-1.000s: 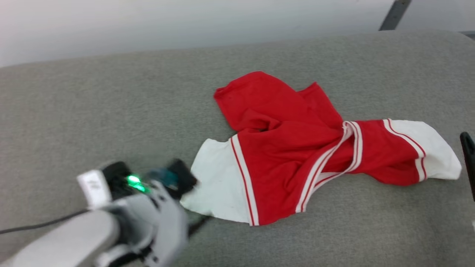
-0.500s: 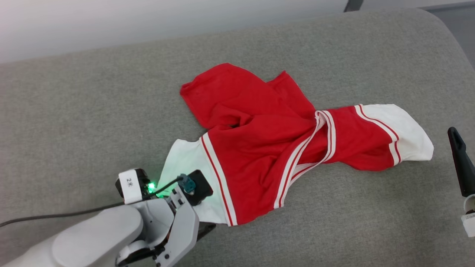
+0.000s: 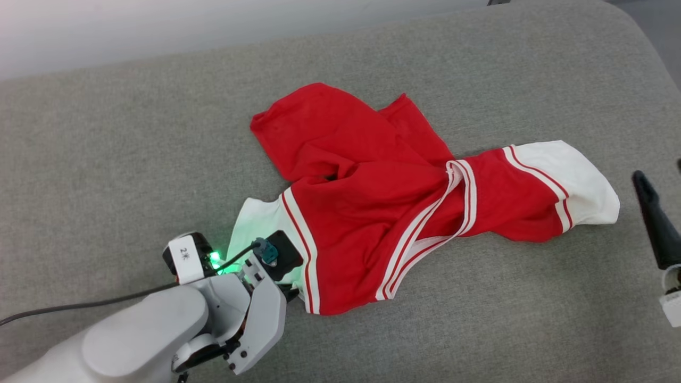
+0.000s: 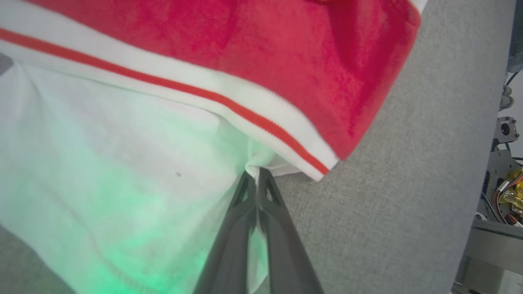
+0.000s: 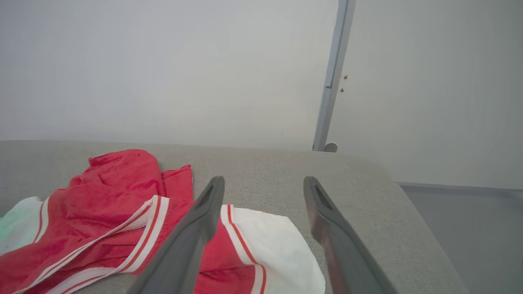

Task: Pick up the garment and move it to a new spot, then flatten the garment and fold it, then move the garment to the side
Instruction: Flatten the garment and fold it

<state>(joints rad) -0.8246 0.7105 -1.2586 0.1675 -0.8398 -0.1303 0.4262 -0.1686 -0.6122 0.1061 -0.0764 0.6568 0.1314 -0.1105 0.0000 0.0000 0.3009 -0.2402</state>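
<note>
Red and crumpled, the garment [image 3: 367, 223] lies on the grey couch [image 3: 106, 133]. Its long axis runs from the left claw [image 4: 257, 173], pinched shut on its near white corner, toward the right claw [image 5: 264, 181], which gapes empty just beyond its far white end.

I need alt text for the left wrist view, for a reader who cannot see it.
The left gripper, shut, pinches the edge of the white panel of a red jersey, close to its striped corner. The jersey lies on a grey upholstered surface; green light tints the white cloth.
</note>
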